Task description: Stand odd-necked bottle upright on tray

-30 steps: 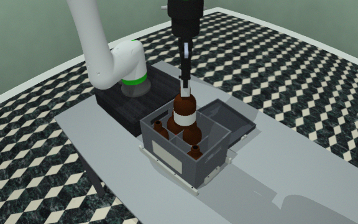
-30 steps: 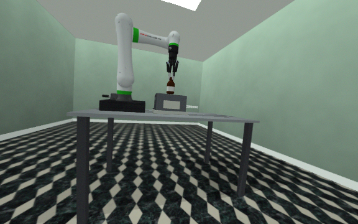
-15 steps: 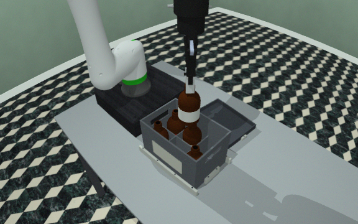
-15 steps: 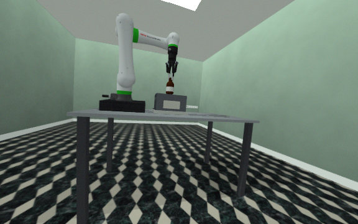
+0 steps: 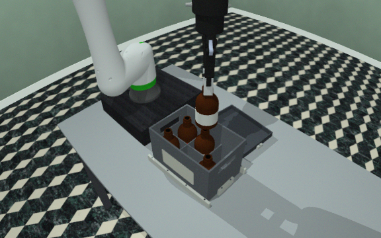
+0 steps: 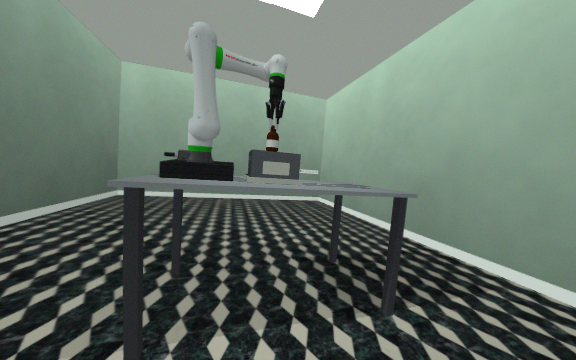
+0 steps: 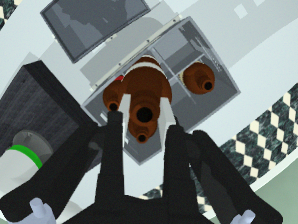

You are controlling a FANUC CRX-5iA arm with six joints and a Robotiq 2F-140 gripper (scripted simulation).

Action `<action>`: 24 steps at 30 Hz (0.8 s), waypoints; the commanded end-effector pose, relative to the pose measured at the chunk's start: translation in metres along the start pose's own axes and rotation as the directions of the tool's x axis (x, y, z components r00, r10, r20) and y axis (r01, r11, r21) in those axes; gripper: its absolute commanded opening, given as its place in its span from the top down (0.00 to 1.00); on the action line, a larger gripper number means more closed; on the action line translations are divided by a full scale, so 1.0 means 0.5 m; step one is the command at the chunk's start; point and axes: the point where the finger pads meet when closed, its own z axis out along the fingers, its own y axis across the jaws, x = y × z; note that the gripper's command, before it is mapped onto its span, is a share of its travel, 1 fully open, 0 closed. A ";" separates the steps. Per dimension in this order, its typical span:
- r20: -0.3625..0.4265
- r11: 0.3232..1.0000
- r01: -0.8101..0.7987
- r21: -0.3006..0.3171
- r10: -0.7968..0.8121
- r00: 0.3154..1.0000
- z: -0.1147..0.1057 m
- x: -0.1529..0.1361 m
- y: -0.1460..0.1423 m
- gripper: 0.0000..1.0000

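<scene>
My gripper [image 5: 208, 88] [image 6: 272, 129] [image 7: 144, 107] is shut on the neck of a brown bottle with a white label [image 5: 206, 110] [image 6: 272, 142] [image 7: 145, 88]. The bottle hangs upright, its base just above the rim of the grey crate [image 5: 177, 165] [image 6: 274, 164] [image 7: 224, 75]. Several brown bottles stand in the crate's cells: one at the left [image 5: 170, 137], one at the back [image 5: 187, 129], one in the middle [image 5: 204, 141] and one at the front [image 5: 207, 161] [image 7: 200, 79]. The dark grey tray [image 5: 247, 129] [image 7: 96, 10] lies empty right behind the crate.
The arm's black base block [image 5: 134, 109] [image 6: 195, 170] stands left of the crate on the grey table [image 5: 309, 172] [image 6: 268, 186]. Small white brackets [image 5: 177, 180] lie along the crate's foot. The table's edges are near on the left and front.
</scene>
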 end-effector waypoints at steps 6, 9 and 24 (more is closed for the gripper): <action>-0.001 1.000 0.000 -0.001 0.000 1.000 -0.001 0.024 -0.024 0.90; -0.001 1.000 0.000 -0.001 0.000 1.000 -0.001 0.033 -0.034 0.90; -0.001 1.000 0.000 -0.001 0.000 1.000 -0.001 0.075 -0.078 0.90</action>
